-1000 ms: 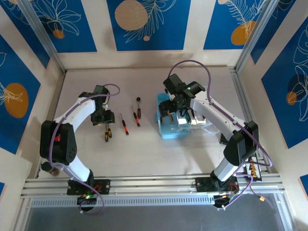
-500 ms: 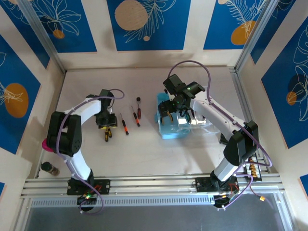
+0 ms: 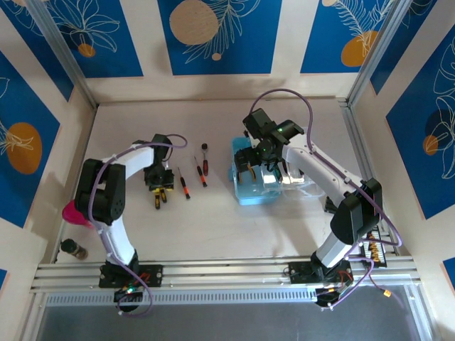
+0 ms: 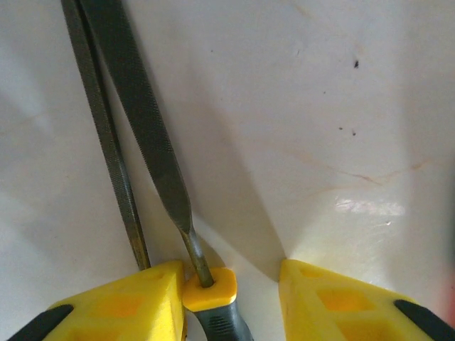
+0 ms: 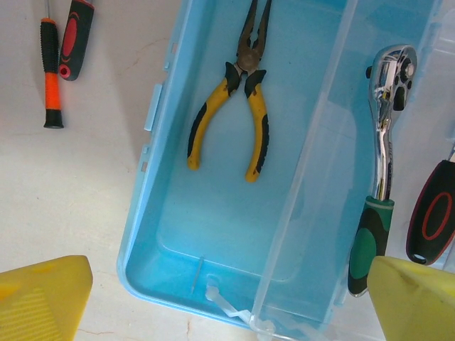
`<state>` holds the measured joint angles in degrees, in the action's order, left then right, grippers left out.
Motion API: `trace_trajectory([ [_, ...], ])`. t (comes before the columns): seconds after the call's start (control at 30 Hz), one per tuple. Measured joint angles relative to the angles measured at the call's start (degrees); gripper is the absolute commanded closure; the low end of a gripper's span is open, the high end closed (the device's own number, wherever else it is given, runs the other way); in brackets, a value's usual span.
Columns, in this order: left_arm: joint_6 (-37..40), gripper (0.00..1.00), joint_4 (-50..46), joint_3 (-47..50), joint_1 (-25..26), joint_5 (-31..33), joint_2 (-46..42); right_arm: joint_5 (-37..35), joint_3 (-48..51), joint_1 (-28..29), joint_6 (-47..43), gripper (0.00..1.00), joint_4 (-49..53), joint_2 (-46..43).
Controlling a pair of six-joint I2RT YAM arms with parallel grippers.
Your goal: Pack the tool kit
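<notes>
Shifted toward 3 o'clock and narrowed over the last second, the left gripper [image 4: 231, 275] straddles a yellow-collared file [image 4: 146, 121], fingers [image 4: 128, 305] part-open, one touching the collar, the other clear of it. At its 3 o'clock the blue case [image 5: 213, 234] lies open; the right gripper [image 5: 229, 284] hangs above, spread wide and empty; pliers [image 5: 238, 106] inside toward 12

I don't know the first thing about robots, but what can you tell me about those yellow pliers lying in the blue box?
The pliers are a long-nose pair. They have slim dark metal jaws slightly open, and curved handles sleeved in yellow with black grip patches that look rubbery. The handles are spread slightly apart. They lie flat on the floor of the light-blue see-through case, jaws toward the top of the right wrist view. Only the case floor touches them.
</notes>
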<state>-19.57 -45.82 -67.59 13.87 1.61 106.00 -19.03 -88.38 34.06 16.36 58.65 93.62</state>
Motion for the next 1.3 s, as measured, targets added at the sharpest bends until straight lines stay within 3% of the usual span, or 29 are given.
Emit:
trace_trajectory([
  [0.37,0.0,1.00,-2.8,-3.1,3.7,3.5,1.8,0.2,1.4,-0.9,0.0,0.01,-0.5,-0.3],
  [0.7,0.0,1.00,-3.3,-5.8,4.9,-0.2,-0.2,3.5,4.1,-3.5,0.3,0.01,-1.0,-6.4],
  [0.97,-1.6,1.00,-2.7,-14.3,5.2,-14.4,-11.6,9.2,5.2,-4.5,0.9,0.01,-3.1,-9.3],
  [1.13,-6.4,1.00,4.1,-17.6,6.9,-27.8,-15.7,18.1,6.9,-4.3,2.3,0.01,-8.8,-11.9],
  [1.3,-12.1,1.00,11.6,-18.2,10.8,-36.1,-15.9,25.6,7.2,-3.7,5.0,0.03,-16.3,-12.8],
])
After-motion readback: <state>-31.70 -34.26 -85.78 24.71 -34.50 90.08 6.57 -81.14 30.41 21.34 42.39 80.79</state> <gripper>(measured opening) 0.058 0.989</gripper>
